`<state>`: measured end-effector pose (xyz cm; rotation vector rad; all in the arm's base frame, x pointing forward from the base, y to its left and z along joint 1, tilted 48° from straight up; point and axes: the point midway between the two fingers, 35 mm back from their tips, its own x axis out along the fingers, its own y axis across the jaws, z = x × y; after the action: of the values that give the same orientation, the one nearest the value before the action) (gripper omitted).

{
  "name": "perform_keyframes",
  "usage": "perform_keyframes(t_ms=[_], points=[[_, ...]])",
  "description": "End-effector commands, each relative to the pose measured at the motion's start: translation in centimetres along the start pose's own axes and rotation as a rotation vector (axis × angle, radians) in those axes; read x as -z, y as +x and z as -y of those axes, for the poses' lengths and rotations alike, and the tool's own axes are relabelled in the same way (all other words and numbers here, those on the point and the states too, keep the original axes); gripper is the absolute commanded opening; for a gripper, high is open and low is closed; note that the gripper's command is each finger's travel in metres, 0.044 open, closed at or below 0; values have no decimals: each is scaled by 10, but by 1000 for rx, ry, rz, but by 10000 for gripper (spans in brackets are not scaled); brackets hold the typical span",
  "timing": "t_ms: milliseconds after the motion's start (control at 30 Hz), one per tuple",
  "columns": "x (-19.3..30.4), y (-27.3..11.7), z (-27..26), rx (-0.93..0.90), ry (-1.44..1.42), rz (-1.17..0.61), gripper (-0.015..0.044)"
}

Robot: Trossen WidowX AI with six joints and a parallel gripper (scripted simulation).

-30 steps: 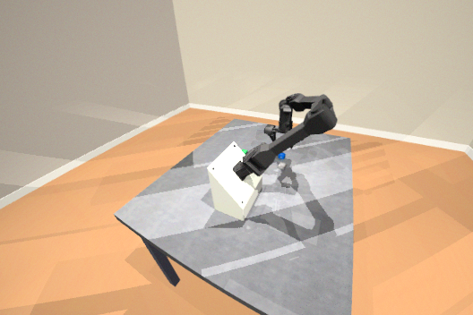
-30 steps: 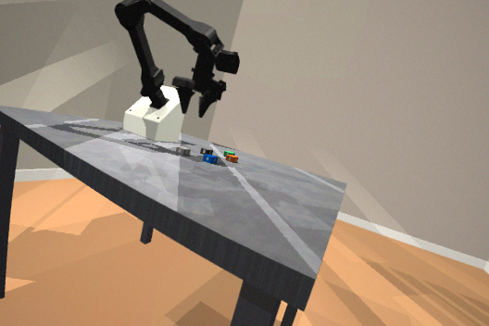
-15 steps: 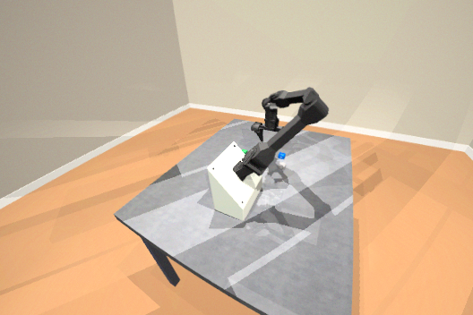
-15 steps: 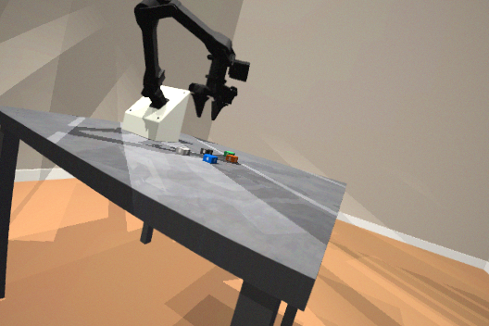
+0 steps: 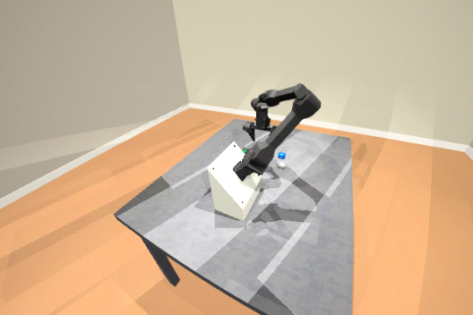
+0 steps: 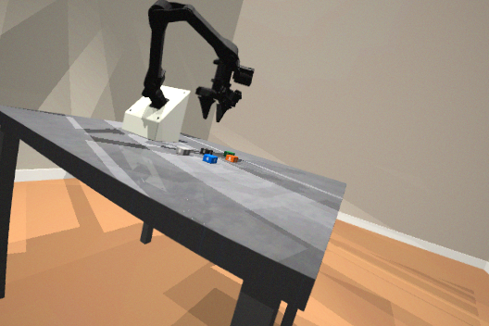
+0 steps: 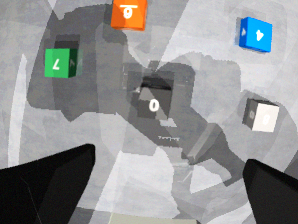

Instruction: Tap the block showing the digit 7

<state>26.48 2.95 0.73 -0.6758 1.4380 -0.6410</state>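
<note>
The green block point(image 7: 57, 63) point(image 6: 229, 154) point(image 5: 245, 151) shows the digit 7, upside down in the wrist view, where it sits at the upper left. In the top view the arm's base partly hides it. My gripper point(image 7: 173, 162) point(image 6: 212, 119) is open and empty, pointing down high above the table. In the wrist view the green block lies beyond the left fingertip, off to the left of the space between the fingers. Nothing touches it.
A dark block point(image 7: 145, 107) point(image 6: 206, 150) with a 0 is nearest the middle. An orange block point(image 7: 128, 16) point(image 6: 231, 158) shows 6 or 9. A blue block point(image 7: 256, 35) point(image 6: 209, 158) point(image 5: 281, 156) shows 4. A white block point(image 7: 264, 116) point(image 6: 183, 150) has a faint digit.
</note>
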Motion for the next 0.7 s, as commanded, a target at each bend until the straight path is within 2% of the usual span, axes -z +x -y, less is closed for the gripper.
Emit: perform_keyframes(t_ms=[0,333,667], points=[[-2,-1,-2,-9,11,3,400],[-6,-2,-9,-10,11,4,400],[-29,-4,-122,-16,14,6,400]])
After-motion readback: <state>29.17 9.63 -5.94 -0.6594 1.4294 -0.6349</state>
